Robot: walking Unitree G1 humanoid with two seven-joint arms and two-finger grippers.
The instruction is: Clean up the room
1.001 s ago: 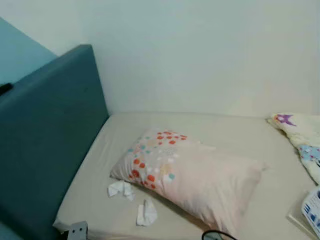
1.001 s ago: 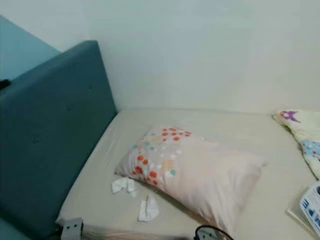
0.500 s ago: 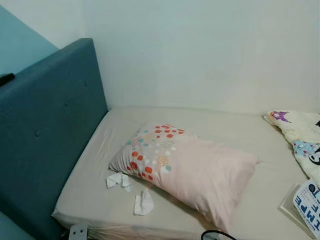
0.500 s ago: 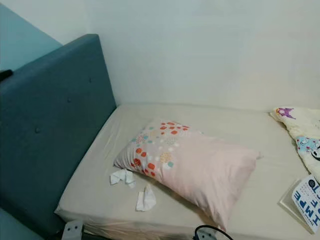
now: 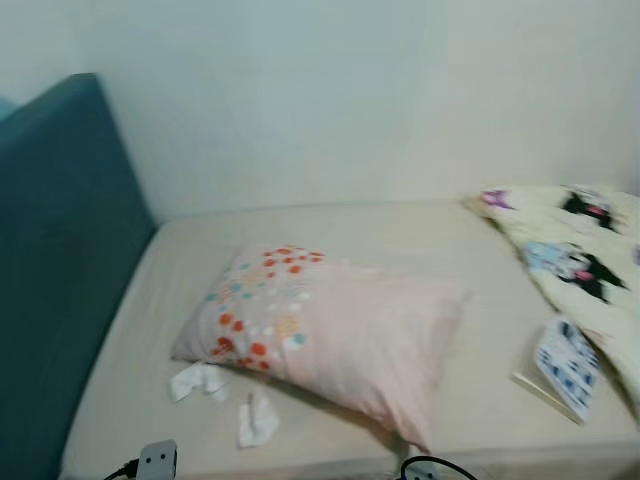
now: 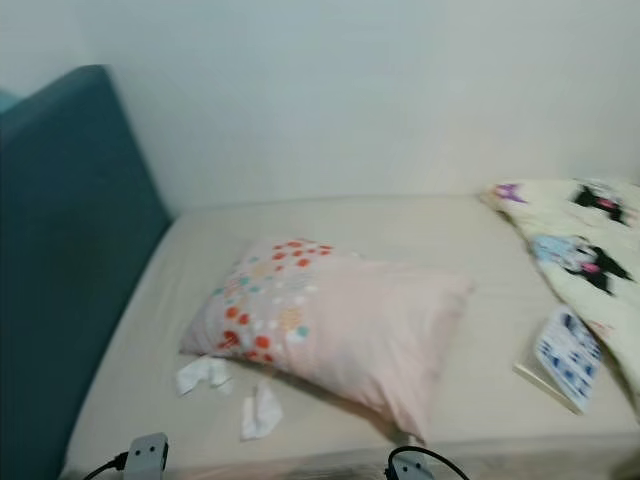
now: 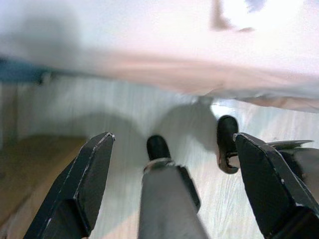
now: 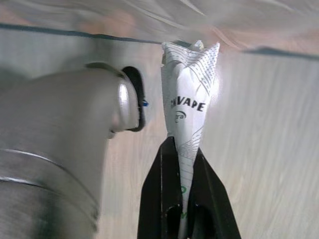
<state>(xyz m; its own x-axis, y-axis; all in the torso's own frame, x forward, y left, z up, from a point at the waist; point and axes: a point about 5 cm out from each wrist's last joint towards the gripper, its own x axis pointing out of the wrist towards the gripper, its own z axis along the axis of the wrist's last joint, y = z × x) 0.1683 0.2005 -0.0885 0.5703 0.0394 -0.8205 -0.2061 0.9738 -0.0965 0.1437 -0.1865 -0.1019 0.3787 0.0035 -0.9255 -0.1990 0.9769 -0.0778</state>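
Right wrist view, gripper state?
— Right gripper [image 8: 182,164]: black fingers pinched together on a folded white printed paper wrapper [image 8: 189,99], which sticks out past the tips, above pale wood floor [image 8: 269,149].

And the left?
— Left gripper [image 7: 172,164]: fingers spread wide apart, holding nothing, over the same floor near the bed's edge.

Room on the bed?
— Beige mattress [image 5: 400,225], teal headboard [image 5: 55,260] along its left side, white wall behind. One pink pillow [image 5: 330,330] with coloured dots lies mid-bed. Bare sheet between pillow and wall.

Count the litter.
— Two crumpled tissues [image 5: 197,380] [image 5: 257,420] near the front edge, just beside the pillow. One blue-and-white booklet [image 5: 567,365] at right, touching one cartoon-print blanket [image 5: 575,255].
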